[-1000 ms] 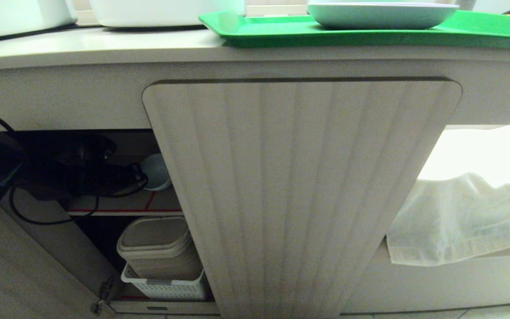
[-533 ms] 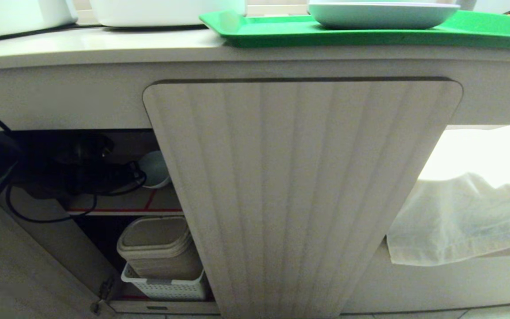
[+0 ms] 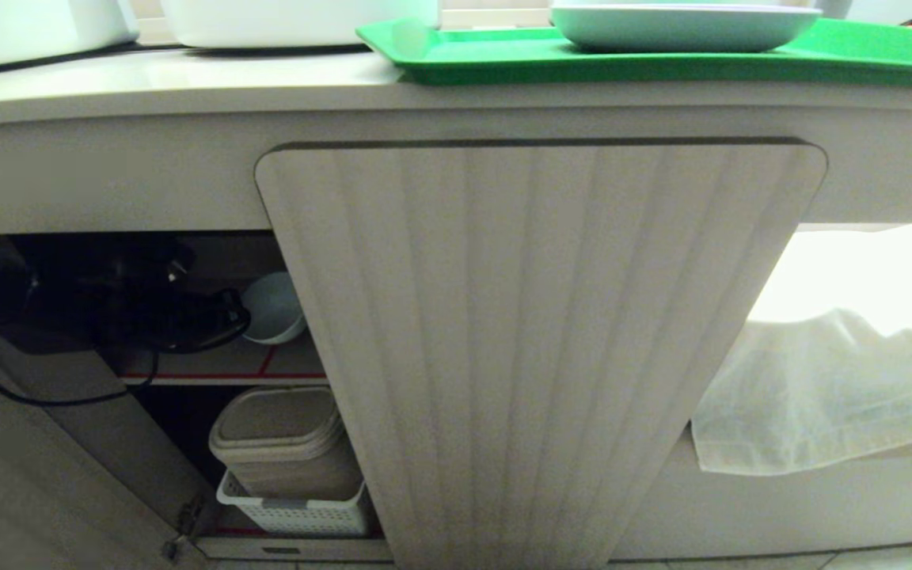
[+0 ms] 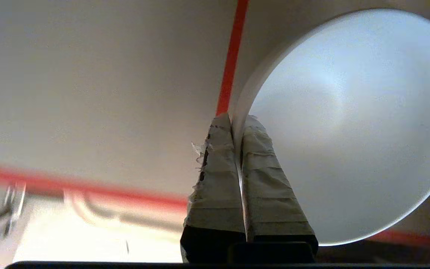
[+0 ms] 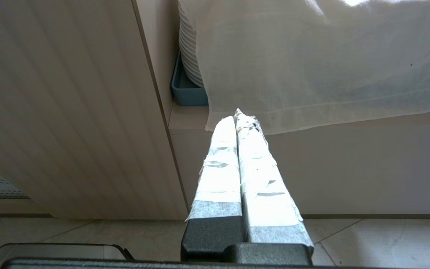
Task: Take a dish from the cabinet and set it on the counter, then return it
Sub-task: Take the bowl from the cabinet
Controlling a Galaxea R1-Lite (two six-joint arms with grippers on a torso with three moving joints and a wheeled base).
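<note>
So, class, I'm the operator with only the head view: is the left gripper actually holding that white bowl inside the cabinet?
Observer: Yes. The left wrist view shows the left gripper shut on the bowl, one finger each side of its rim.
Operator: Is the bowl level?
Observer: No, it is tipped on edge above the red-taped shelf.
Operator: And the right gripper?
Observer: The right gripper is shut and empty, low by the white cloth.

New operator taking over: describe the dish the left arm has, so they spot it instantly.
Under the counter, look inside the open cabinet, upper shelf. The left gripper pinches the rim of a small, plain white bowl, unlike the beige lidded bin below.
</note>
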